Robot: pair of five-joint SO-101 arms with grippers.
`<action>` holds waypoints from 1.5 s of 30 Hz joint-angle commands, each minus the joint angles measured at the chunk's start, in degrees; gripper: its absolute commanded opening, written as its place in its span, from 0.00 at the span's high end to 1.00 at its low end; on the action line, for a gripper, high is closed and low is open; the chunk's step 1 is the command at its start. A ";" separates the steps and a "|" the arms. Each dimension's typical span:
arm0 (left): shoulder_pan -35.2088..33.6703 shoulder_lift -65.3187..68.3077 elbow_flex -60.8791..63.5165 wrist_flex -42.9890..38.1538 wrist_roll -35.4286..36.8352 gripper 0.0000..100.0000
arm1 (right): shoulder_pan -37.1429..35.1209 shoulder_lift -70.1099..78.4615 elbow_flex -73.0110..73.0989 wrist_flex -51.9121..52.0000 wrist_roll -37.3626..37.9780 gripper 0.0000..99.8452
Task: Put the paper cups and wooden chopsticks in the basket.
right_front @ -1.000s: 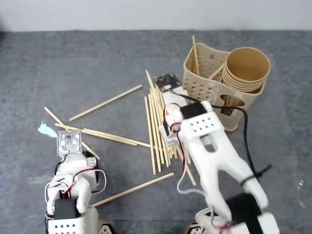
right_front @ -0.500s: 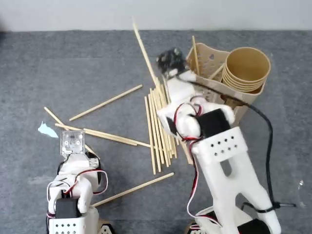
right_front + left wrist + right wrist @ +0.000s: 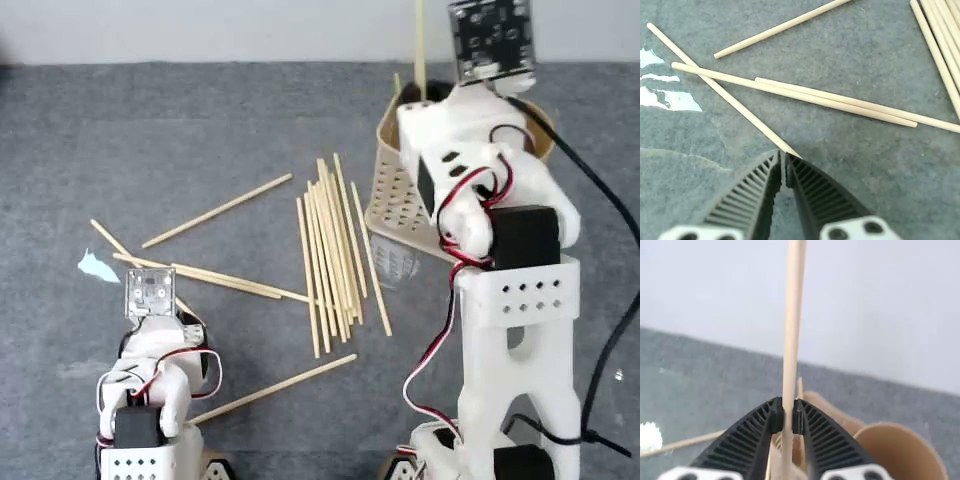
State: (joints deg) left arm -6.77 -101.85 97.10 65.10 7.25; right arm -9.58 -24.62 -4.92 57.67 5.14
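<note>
Far left: pale scrap point(image 3: 97, 267) on grey table point(image 3: 150, 120). Left gripper point(image 3: 784, 162): fingers pressed together, empty, tip just beside end of slanted chopstick point(image 3: 720, 92). Around it: long pair point(image 3: 225, 281), far stick point(image 3: 217, 211), near stick point(image 3: 272, 388). Centre: bundle of chopsticks point(image 3: 330, 250) flat, just beside basket point(image 3: 395, 200). Right gripper point(image 3: 786, 412): clamped on upright chopstick point(image 3: 792, 315) above basket. Paper cups point(image 3: 900, 450) nested inside, under right arm point(image 3: 510, 300). Open table at back left.

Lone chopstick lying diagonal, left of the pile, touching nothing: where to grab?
Take the lone chopstick near mid-length, straight down from above, jaws across its long axis. It lies flat on the table, touching nothing, so both sides are free; the middle should keep it level.
</note>
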 commanded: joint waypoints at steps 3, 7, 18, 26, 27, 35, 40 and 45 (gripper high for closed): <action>0.26 0.18 -0.48 -1.23 -0.53 0.98 | 2.95 0.75 -2.64 -11.47 0.09 0.99; 0.26 0.18 -0.48 -1.23 -0.53 0.98 | 2.95 1.36 4.22 -24.04 0.26 0.99; 0.26 0.18 -0.48 -1.23 -0.53 0.98 | 4.44 2.24 31.03 -51.30 0.62 0.99; 0.26 0.18 -0.48 -1.23 -0.53 0.98 | 5.85 2.15 39.56 -54.02 0.62 0.93; 0.26 0.18 -0.48 -1.23 -0.53 0.98 | 5.85 2.15 39.65 -52.97 0.62 0.89; 0.26 0.18 -0.48 -1.23 -0.53 0.98 | 4.97 -8.31 39.56 -45.23 0.62 0.78; 0.26 0.18 -0.48 -1.23 -0.53 0.98 | 2.07 -17.63 36.92 -32.13 0.62 0.78; 0.26 0.18 -0.48 -1.23 -0.53 0.98 | -3.30 -21.41 33.67 -13.93 0.44 0.78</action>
State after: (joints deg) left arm -6.68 -101.85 97.10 65.10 7.16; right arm -10.20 -42.73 33.41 33.93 5.32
